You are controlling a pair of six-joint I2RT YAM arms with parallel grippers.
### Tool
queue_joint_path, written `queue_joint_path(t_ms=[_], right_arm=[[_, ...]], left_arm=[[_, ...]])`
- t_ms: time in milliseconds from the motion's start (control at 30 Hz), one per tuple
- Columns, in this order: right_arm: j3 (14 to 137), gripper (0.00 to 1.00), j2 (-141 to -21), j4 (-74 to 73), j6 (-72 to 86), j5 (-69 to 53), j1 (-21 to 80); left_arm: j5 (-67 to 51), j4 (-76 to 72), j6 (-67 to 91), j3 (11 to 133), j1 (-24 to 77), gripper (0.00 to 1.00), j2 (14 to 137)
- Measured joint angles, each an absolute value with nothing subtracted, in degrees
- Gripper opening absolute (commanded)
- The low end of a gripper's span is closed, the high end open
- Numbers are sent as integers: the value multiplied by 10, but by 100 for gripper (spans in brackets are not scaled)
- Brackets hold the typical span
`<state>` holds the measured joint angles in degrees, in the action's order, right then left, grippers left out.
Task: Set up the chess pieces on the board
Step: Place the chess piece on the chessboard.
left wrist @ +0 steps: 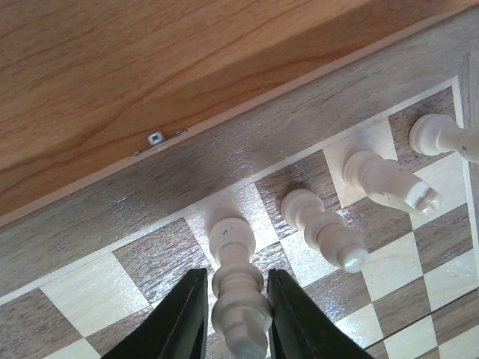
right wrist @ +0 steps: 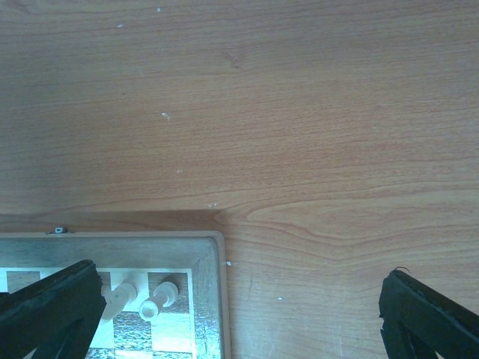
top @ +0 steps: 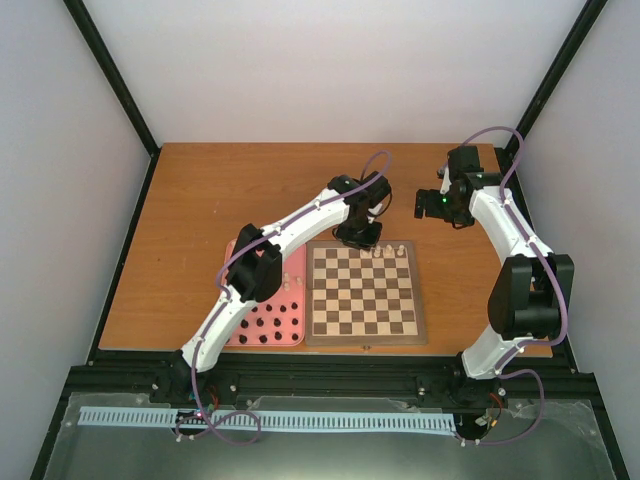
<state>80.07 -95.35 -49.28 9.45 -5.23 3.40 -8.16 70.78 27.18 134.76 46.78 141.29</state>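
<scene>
One wooden chessboard (top: pixel 365 300) and one pink tray (top: pixel 297 328) sit on one bench (top: pixel 200 200). Four cream-white chess pieces (left wrist: pixel 322 228) stand along the board's far row. The tray holds roughly a dozen black pieces (top: pixel 262 323), too small to count exactly, plus a few more cream ones. Two robot arms (top: pixel 290 230) are in view.

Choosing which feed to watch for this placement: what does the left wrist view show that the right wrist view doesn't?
Left wrist only: the left gripper straddles an upright white piece on the back row. Its jaws are close on both sides, but contact is unclear. Three other pieces stand beside it.
Right wrist only: the right gripper is wide open over bare table, past the far corner of the board.
Both: the board's far border, the wooden table beyond it, and white pieces on the back row.
</scene>
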Motion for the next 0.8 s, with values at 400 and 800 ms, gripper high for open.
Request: queue_joint_path(t_ms=[400, 800], right_arm=[[801, 100, -954, -491, 94, -61, 34], [801, 100, -954, -491, 94, -65, 34]], left_arm=[[-84, 708, 271, 1357, 468, 41, 1413], [-75, 710, 261, 1372, 468, 69, 1413]])
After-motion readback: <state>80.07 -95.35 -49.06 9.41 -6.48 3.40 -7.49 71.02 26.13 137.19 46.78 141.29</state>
